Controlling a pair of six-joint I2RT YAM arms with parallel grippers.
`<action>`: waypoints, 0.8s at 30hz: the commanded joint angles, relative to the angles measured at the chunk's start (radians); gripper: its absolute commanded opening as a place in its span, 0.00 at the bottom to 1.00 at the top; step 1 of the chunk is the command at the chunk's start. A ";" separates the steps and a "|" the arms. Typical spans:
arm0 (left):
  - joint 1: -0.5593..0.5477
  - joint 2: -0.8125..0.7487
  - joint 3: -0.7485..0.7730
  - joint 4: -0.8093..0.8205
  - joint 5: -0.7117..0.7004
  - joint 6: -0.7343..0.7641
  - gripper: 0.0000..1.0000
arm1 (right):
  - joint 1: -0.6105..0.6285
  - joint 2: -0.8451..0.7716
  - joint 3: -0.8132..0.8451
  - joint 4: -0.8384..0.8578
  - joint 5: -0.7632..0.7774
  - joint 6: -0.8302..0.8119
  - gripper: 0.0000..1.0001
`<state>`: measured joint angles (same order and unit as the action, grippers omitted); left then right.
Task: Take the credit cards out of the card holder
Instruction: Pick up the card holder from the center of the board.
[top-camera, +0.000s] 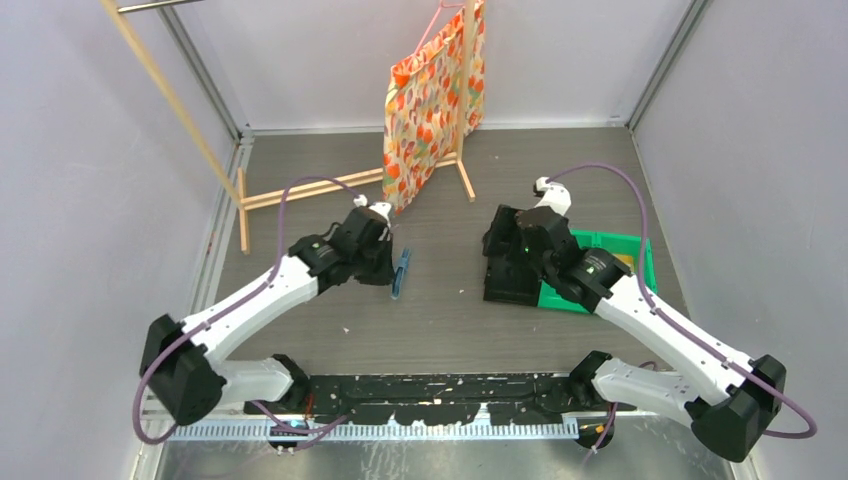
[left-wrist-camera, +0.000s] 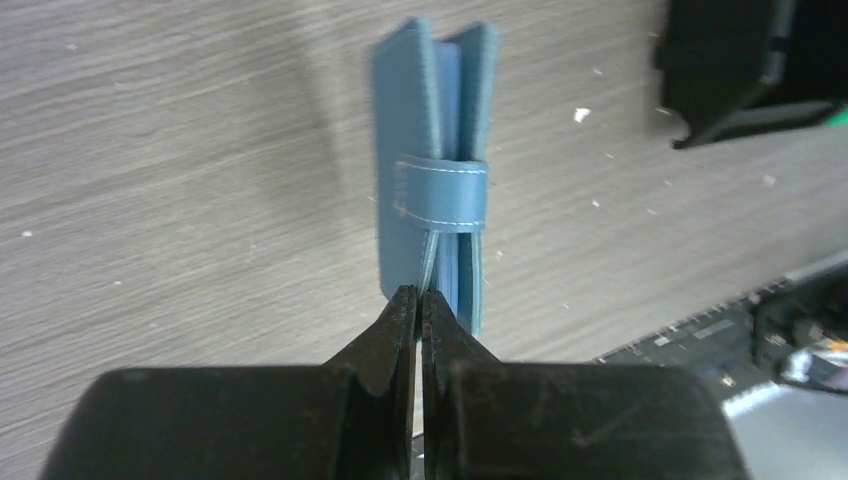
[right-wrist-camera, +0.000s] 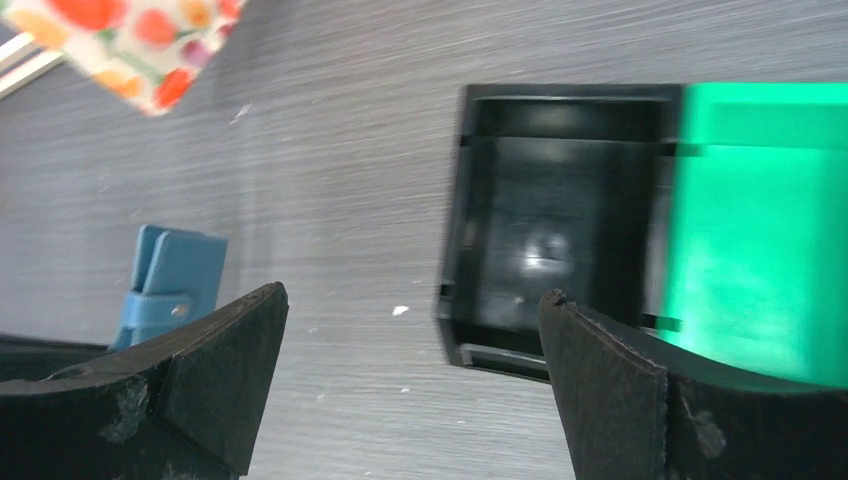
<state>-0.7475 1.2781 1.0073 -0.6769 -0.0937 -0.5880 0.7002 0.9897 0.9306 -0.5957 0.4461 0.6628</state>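
Observation:
The teal-blue card holder (top-camera: 401, 272) is held in the air above the grey table, folded, with its strap around it (left-wrist-camera: 435, 150). It also shows at the left of the right wrist view (right-wrist-camera: 170, 275). My left gripper (left-wrist-camera: 421, 300) is shut, its tips pinching the near edge of one cover flap of the card holder. My right gripper (right-wrist-camera: 410, 310) hangs open and holds nothing, above bare table between the card holder and a black bin (right-wrist-camera: 560, 220). The credit cards are hidden from view.
A black bin (top-camera: 512, 280) and a green bin (top-camera: 610, 250) sit side by side at the right, under the right arm. A patterned bag (top-camera: 435, 90) hangs on a wooden rack (top-camera: 300, 190) at the back. Walls enclose the table.

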 joint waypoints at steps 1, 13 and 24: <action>0.051 -0.119 -0.092 0.096 0.299 0.044 0.01 | 0.005 0.035 -0.052 0.223 -0.275 0.006 0.99; 0.181 -0.205 -0.233 0.359 0.748 -0.086 0.01 | 0.015 0.192 -0.102 0.446 -0.690 -0.024 0.70; 0.203 -0.249 -0.255 0.510 0.853 -0.259 0.01 | 0.016 0.256 -0.110 0.578 -1.011 -0.025 0.59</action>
<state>-0.5518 1.0748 0.7364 -0.3099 0.6567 -0.7685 0.7189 1.2652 0.8116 -0.0948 -0.4580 0.6491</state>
